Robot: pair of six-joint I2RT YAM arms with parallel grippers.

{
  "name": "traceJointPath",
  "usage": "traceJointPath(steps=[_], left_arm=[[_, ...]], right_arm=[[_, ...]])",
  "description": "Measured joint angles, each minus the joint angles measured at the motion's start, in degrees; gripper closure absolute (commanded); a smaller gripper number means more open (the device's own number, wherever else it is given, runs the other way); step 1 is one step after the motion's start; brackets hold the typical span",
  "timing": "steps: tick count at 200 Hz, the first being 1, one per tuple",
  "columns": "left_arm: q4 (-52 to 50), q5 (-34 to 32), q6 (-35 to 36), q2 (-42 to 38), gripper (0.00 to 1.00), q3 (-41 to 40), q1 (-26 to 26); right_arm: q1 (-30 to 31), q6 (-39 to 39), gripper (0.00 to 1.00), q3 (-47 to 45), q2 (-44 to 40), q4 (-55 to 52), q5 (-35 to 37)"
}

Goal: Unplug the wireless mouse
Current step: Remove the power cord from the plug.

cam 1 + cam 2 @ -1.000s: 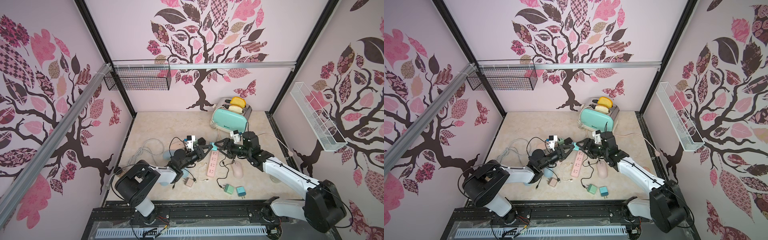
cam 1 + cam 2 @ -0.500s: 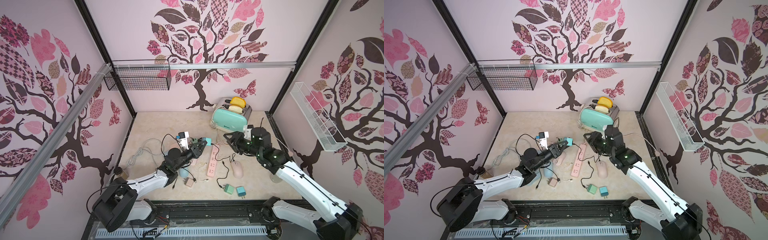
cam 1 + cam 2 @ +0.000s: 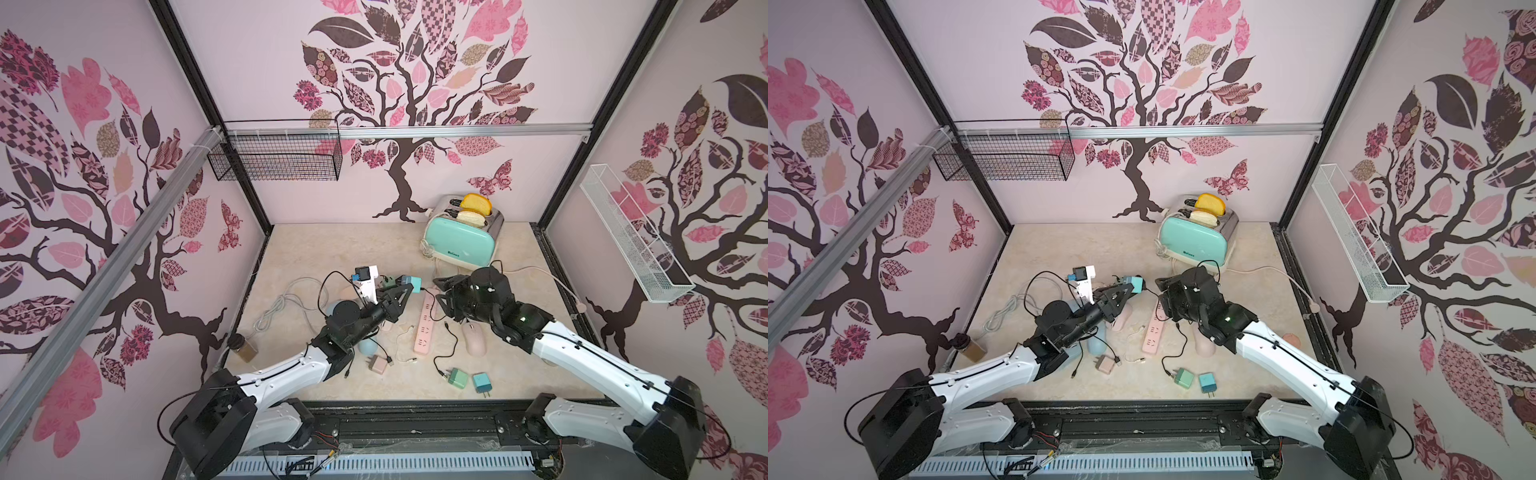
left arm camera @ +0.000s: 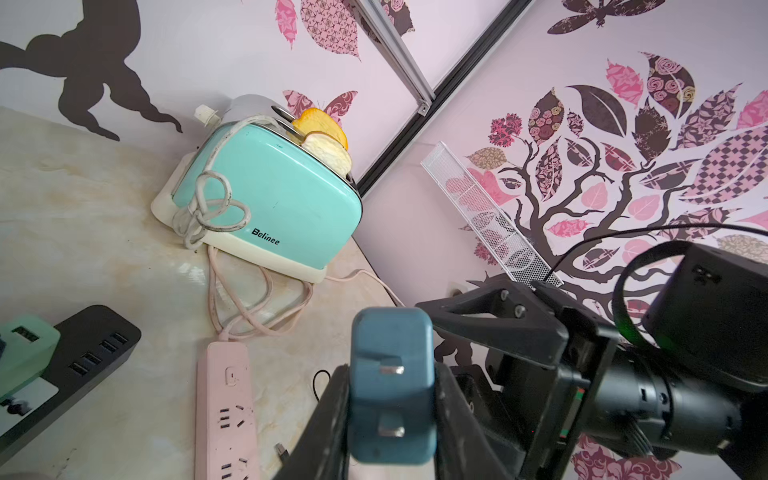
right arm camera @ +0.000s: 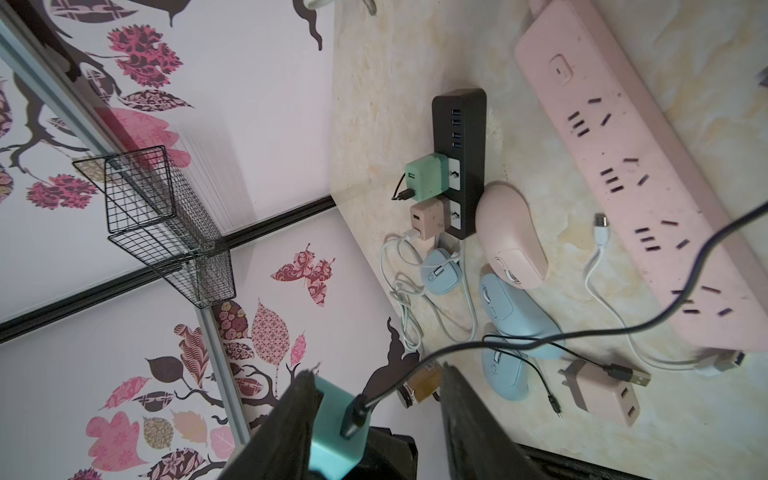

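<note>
Above the middle of the worktop [image 3: 332,249], between the two arms: blue charger [image 4: 392,332], lifted clear and clamped in the left hand [image 4: 391,370], both prongs toward that wrist camera. Black cable [image 5: 355,409] plugged into its far face.

Right hand [image 5: 376,374] close against it, jaws apart and wider than the charger. One edge of the charger covered by a finger [image 5: 293,419], so cannot tell whether touching. Lower part of the charger cut off in the right wrist view. Far end of the cable out of that frame, so cannot tell which mouse it reaches.

Pink mouse [image 3: 473,338] flat on the worktop, just right of the pink strip [image 3: 424,332], partly covered by the right forearm in a top view.

Black strip [image 5: 459,158] seen only in the wrist views, hidden under the left hand from above. Beside it a second pink mouse [image 5: 511,237] and blue mice [image 5: 515,316], mostly under the left arm in both top views.

Toaster [image 3: 461,245] at the back, pink cord [image 4: 249,307] looped at its base.
</note>
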Motion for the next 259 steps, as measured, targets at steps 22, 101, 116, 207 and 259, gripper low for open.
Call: traceJointPath(steps=[22, 101, 116, 207, 259], left_arm=[[-0.13, 0.00, 0.59, 0.00, 1.00, -0.50, 0.00], [-0.26, -0.37, 2.05, 0.00, 1.00, -2.03, -0.39], [0.02, -0.76, 2.10, -0.22, 1.00, -2.56, -0.39], [-5.14, -2.03, -1.84, -0.15, 1.00, -3.23, 0.59], [-11.28, 7.32, -4.11, 16.70, 1.00, 7.04, 2.36]], right_arm=[[1.62, 1.46, 0.54, 0.33, 2.69, 1.18, -0.11], [2.67, 7.15, 1.00, 1.25, 7.65, 8.15, -0.26], [2.60, 7.15, 1.00, 1.22, 8.04, 8.41, -0.55], [-7.17, -0.76, 1.00, -9.66, 2.80, 3.50, -2.21], [-8.33, -16.72, 1.00, -6.25, 4.02, -2.25, -6.78]])
